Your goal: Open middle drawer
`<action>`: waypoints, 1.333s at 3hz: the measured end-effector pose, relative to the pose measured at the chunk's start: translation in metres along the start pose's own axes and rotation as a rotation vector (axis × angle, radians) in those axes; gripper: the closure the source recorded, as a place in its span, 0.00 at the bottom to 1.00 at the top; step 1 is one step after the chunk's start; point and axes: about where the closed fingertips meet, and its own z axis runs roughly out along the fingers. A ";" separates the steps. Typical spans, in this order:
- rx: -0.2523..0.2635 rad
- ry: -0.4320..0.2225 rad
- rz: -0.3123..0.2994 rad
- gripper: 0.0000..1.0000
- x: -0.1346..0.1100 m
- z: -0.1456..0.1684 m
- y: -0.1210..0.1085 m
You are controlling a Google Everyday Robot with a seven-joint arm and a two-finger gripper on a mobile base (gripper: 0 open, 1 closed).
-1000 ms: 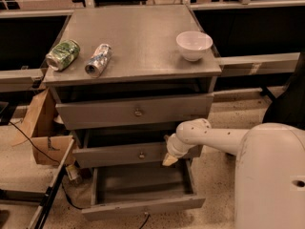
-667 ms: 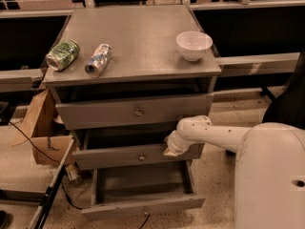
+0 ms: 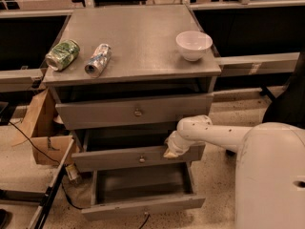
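The grey cabinet (image 3: pixel 143 46) has three drawers. The middle drawer (image 3: pixel 109 159) has a small round brass knob (image 3: pixel 141 159) at its centre and stands pulled out a little past the top drawer (image 3: pixel 95 113). My gripper (image 3: pixel 169 151) is at the right part of the middle drawer's front panel, at its top edge, to the right of the knob. My white arm (image 3: pixel 214 135) reaches in from the right.
The bottom drawer (image 3: pixel 143 205) is pulled out furthest and looks empty. On the cabinet top lie a green can (image 3: pixel 62 54) and a silver can (image 3: pixel 97 59), with a white bowl (image 3: pixel 194 45) standing at the right. A cardboard box (image 3: pixel 40 128) and cables lie on the floor at left.
My gripper has risen slightly, from the face of the middle drawer's front to its top edge. The middle drawer has come out slightly; the other drawers and the things on top have not visibly moved.
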 end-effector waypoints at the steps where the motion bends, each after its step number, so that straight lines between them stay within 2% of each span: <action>1: -0.028 0.010 0.002 1.00 0.001 -0.002 0.011; 4: -0.097 0.024 0.006 1.00 0.000 -0.008 0.036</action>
